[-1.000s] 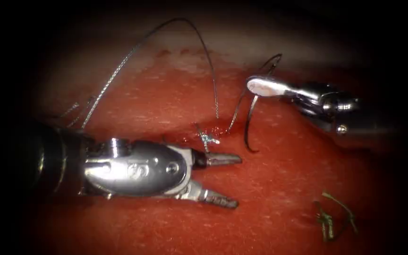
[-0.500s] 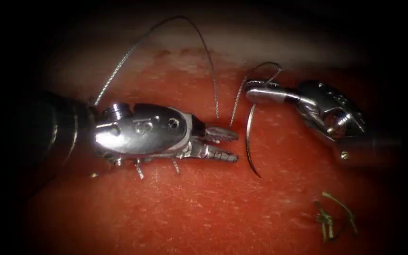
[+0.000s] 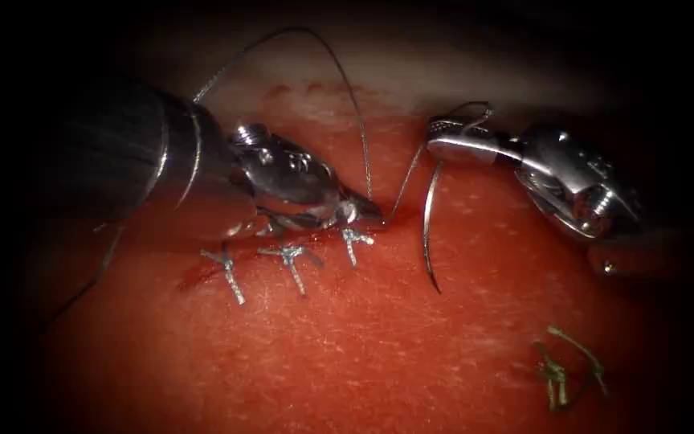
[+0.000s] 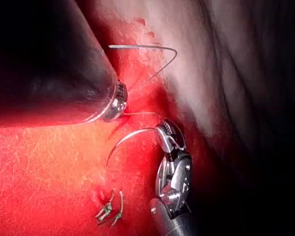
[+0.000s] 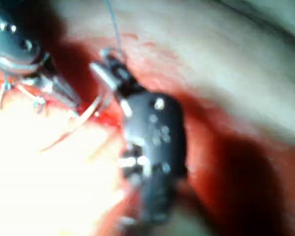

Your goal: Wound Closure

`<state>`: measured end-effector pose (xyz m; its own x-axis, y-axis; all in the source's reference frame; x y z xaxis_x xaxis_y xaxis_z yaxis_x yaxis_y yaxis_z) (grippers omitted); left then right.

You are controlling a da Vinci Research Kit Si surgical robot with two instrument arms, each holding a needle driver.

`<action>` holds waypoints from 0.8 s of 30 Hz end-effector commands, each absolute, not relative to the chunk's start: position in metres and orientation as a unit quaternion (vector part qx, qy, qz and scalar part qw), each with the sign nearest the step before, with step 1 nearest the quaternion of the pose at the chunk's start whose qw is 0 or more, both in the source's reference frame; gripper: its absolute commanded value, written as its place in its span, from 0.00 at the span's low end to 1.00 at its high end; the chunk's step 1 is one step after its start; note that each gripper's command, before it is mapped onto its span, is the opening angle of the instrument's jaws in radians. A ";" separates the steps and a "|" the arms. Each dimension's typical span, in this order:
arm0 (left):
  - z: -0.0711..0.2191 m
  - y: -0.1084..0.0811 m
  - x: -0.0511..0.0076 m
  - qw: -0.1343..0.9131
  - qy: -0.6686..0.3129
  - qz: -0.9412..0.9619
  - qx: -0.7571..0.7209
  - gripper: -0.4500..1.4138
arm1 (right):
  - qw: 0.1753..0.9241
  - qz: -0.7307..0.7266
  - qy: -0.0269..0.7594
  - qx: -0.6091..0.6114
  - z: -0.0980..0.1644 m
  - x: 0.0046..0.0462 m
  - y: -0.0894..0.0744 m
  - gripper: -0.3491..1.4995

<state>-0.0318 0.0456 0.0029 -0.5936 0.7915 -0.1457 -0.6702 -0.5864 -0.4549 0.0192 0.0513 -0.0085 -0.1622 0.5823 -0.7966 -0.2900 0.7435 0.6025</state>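
Observation:
My right tool (image 3: 445,143) is shut on the curved needle (image 3: 426,217) near its thread end. The needle hangs free above the tissue (image 3: 379,354), tip down, to the right of the stitched cut. Thread (image 3: 347,80) runs from the needle's tail down into the tissue by the red fluid (image 3: 383,219). A second strand arcs high over to the left. My left tool (image 3: 367,210) lies across the cut with its jaws shut on that strand, just where it leaves the tissue. The left wrist view shows the needle (image 4: 125,140) in the right tool (image 4: 164,132).
Three knotted stitches (image 3: 291,261) with short tails lie in a row just below the left tool. A small tangle of cut thread ends (image 3: 564,370) lies on the tissue at the lower right, also seen as cut ends (image 4: 110,209). Pale tissue edge (image 3: 459,76) runs behind.
The left tool rose from the lower left to the thread's exit point and its open jaws closed there, uncovering the stitches. The right tool turned slightly, still holding the needle.

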 end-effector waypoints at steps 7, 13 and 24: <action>0.004 0.045 -0.0338 0.428 -0.187 0.873 -0.139 0.05 | 0.638 0.339 0.683 0.107 -0.008 0.0202 0.051 0.00; 0.005 0.045 -0.0341 0.420 -0.203 0.876 -0.124 0.05 | 0.640 0.335 0.684 0.103 -0.008 0.0202 0.051 0.00; 0.011 0.044 -0.0326 0.402 -0.202 0.888 -0.096 0.05 | 0.647 0.318 0.688 0.083 -0.008 0.0211 0.051 0.00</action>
